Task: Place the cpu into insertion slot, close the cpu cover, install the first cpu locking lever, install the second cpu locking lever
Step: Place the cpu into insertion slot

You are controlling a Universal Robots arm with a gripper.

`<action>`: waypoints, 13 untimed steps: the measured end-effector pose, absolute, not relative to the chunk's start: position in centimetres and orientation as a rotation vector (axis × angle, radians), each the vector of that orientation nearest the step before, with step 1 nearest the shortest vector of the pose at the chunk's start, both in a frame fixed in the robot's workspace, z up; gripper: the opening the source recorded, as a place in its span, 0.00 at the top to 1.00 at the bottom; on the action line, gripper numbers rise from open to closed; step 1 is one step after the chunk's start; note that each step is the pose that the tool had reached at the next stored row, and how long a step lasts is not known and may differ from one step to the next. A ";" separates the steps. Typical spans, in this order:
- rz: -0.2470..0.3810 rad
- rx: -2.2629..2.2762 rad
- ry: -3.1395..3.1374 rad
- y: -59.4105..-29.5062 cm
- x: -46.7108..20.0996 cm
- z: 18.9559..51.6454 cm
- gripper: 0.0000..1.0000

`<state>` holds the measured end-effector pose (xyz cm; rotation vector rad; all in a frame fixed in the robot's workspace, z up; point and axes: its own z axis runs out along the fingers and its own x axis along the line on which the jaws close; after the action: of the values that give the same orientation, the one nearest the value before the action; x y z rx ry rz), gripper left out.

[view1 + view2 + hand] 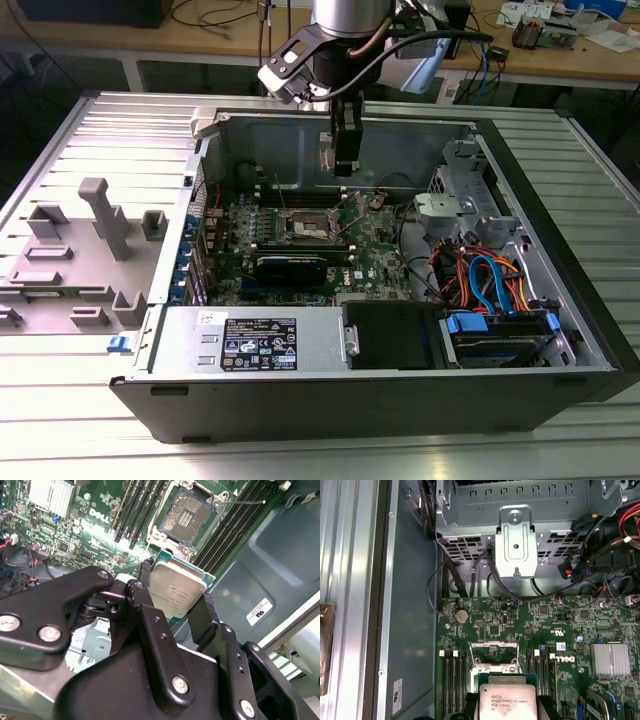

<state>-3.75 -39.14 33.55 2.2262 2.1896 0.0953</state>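
My gripper [343, 168] hangs above the open computer case, shut on the cpu [176, 591], a flat square chip with a silvery top. A black finger [141, 594] presses on each of two opposite edges. The insertion slot [189, 517] lies uncovered on the green board below, with a dark centre and a silver rim. In the exterior view the insertion slot [310, 228] sits a little toward the front of the gripper. In the first wrist view the cpu [506, 702] hides most of the socket, and the silver cpu cover [494, 656] shows just past it. A thin locking lever [248, 501] sticks out sideways.
Long black memory slots [135, 510] flank the socket. A finned heatsink [611, 659] sits on the board. A metal drive cage [517, 540], coloured cables [490, 280] and a power supply [255, 340] crowd the case. A grey fixture [95, 240] stands at the exterior view's left.
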 end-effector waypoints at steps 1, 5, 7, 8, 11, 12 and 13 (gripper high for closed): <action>0.096 2.226 2.190 -39.2 -3.9 33.4 0.46; 0.096 2.226 2.190 -39.3 -4.4 32.7 0.46; 0.095 2.226 2.190 -39.3 -4.6 32.4 0.46; 0.096 2.226 2.190 -39.3 -4.6 32.3 0.46; 0.095 2.226 2.190 -39.3 -4.6 32.2 0.46; 0.095 2.226 2.190 -39.3 -4.6 32.2 0.46; 0.095 2.226 2.190 -39.3 -4.6 32.1 0.46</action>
<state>-4.63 -39.27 32.13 2.2262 2.1901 0.0949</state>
